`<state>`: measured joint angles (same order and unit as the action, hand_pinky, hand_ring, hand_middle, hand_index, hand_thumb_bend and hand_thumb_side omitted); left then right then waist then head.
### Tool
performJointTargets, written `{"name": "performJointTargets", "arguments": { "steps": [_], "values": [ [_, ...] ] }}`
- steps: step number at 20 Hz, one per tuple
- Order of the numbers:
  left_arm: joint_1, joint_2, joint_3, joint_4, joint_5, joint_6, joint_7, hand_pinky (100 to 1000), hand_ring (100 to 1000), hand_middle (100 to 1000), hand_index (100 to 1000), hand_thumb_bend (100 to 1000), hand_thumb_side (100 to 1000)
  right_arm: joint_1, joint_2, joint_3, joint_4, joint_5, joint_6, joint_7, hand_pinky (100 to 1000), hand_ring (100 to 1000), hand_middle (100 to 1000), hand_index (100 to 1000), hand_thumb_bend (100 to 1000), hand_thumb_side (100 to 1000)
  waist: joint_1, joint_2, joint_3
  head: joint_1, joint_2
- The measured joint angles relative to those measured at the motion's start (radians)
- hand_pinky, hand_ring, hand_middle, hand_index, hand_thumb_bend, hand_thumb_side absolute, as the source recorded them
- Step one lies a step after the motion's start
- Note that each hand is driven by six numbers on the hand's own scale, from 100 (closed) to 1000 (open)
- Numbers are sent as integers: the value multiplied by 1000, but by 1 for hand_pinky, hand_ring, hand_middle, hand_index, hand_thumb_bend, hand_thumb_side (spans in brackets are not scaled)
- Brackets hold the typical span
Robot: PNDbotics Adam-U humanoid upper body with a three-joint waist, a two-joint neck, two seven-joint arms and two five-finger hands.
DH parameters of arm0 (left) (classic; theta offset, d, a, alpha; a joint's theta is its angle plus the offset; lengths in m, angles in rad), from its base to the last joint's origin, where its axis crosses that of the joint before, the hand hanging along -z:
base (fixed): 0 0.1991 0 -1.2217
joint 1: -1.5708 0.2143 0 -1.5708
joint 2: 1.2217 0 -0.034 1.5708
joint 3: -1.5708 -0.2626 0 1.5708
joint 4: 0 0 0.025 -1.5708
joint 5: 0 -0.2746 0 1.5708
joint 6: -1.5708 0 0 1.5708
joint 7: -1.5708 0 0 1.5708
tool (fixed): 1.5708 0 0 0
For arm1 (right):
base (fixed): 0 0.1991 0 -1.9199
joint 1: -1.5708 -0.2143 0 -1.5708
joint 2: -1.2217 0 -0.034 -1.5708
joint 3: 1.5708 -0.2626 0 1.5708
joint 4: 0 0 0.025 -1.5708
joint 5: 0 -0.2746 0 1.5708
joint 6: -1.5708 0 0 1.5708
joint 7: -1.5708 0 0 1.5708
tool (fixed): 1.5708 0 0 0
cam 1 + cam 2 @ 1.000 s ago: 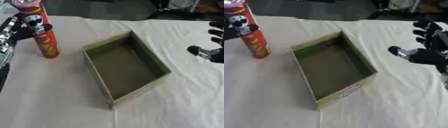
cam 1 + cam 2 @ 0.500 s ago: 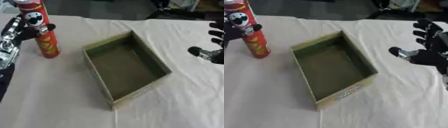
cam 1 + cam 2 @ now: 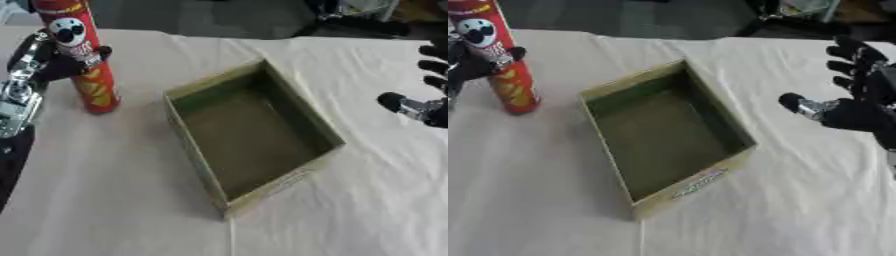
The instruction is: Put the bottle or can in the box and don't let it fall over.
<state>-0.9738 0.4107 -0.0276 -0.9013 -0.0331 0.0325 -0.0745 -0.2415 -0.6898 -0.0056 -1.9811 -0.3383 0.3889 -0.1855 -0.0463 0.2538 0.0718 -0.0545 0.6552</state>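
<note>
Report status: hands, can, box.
Left hand curled round the red can, upright on the cloth left of the box. Right hand open, idle at right. Box empty, nothing in the way.

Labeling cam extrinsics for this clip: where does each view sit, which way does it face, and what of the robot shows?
Left eye view: in the head, looking down at the table; shows the left hand with fingers curled round the upright red can, and only the right hand's edge.
Right eye view: same head, same downward look, set slightly to the right; shows the whole open right hand, and little of the left hand.
Shared: the can, the empty green box, the white cloth.
</note>
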Motion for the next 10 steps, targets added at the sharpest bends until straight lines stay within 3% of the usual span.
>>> {"name": "performJointTargets", "arguments": {
  "steps": [1,2,10],
  "values": [
    [0,0,0,0,0,2,1,788,933,822,755,535,187,0,0,0,0,-1,0,0,985,968,936,986,641,100,0,0,0,0,0],
    [0,0,0,0,0,3,1,774,846,759,697,416,163,0,0,0,0,-1,0,0,986,967,932,984,640,100,0,0,0,0,0],
    [-5,-8,-1,0,-24,29,29,773,740,624,550,199,169,-1,0,0,0,-10,1,-1,989,962,927,982,639,100,0,0,-1,0,0]
  ]
}}
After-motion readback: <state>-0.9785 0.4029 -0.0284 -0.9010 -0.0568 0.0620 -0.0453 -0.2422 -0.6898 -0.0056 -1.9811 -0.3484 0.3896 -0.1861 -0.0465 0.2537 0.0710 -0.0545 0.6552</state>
